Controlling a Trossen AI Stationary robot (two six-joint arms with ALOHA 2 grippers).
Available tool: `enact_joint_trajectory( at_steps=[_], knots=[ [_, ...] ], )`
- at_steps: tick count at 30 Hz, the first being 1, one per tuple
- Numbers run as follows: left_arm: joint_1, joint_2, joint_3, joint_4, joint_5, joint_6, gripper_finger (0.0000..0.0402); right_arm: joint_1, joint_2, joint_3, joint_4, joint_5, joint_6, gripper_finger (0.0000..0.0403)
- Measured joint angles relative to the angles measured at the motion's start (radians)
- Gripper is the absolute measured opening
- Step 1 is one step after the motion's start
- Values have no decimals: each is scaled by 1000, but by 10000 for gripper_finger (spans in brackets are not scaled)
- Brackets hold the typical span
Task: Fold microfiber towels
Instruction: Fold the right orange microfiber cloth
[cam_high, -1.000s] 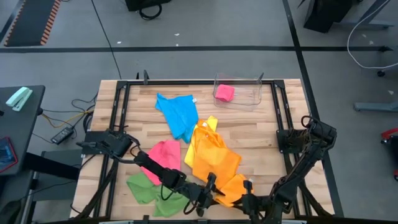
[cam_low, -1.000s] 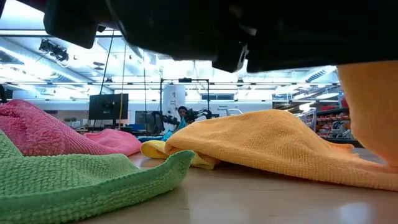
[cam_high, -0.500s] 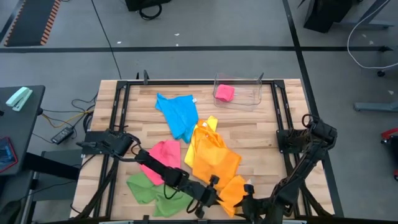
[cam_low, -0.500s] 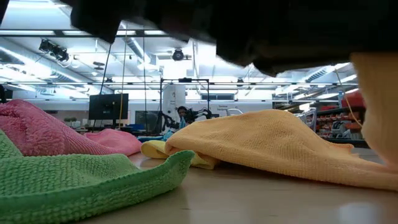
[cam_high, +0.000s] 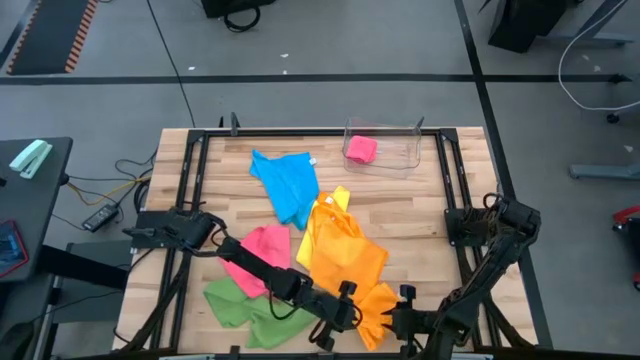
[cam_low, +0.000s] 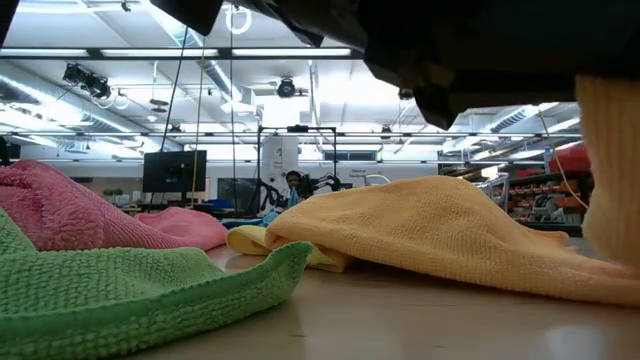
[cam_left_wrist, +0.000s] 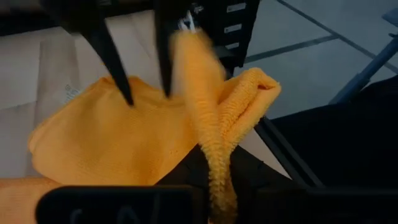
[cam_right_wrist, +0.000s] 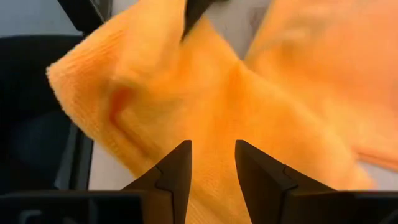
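Note:
Several microfiber towels lie on the wooden table: blue (cam_high: 287, 185), yellow (cam_high: 335, 198), pink (cam_high: 262, 248), green (cam_high: 238, 305) and a large orange towel (cam_high: 348, 262). At the near edge my left gripper (cam_high: 345, 312) is shut on the orange towel's near part. A strip of that towel (cam_low: 612, 170) hangs lifted in the low view. My right gripper (cam_right_wrist: 211, 165) stands open, slanting down over the same towel (cam_right_wrist: 261, 93), close to the left one. My left gripper holds the orange towel by a bunched edge (cam_left_wrist: 216, 177) near its near corner, and the cloth itself hides only part of the fingers. One layer or several, I cannot tell. That edge is raised off the table; the rest of the towel (cam_left_wrist: 106, 137) lies on the wood. My right gripper's fingertips (cam_left_wrist: 127, 96) come down onto the orange towel's upper side; whether they touch it I cannot tell.
A clear bin (cam_high: 400, 160) with a pink cloth (cam_high: 361, 149) inside stands at the far right. Black frame rails (cam_high: 190, 180) run along the table's left and right sides. Bare wood (cam_high: 420, 215) shows right of the orange towel.
My left gripper has stayed almost in place with the orange towel's near corner. The lifted orange strip in the low view has grown narrower and drawn toward the right. My right gripper has sunk a little toward the towel.

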Motion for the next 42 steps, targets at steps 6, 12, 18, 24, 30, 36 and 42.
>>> enact_joint_trajectory(
  at_steps=[6,12,18,24,30,36,42],
  knots=[
    [25,0,0,32,-1,-1,45,-5,61,-76,202,-2,3,131],
    [40,0,0,53,0,0,29,-31,142,-57,280,-7,3,131],
    [49,21,0,107,0,1,39,-33,81,-53,237,-70,-15,129],
    [53,32,0,123,0,2,48,-30,-16,-53,140,-76,-7,118],
    [52,32,0,121,13,2,36,-30,-103,-52,-76,-65,66,104],
    [46,32,0,115,15,2,38,-31,-109,-86,-268,-72,201,92],
    [46,32,0,115,16,2,51,-27,-108,-156,-262,-116,290,86]
  ],
)
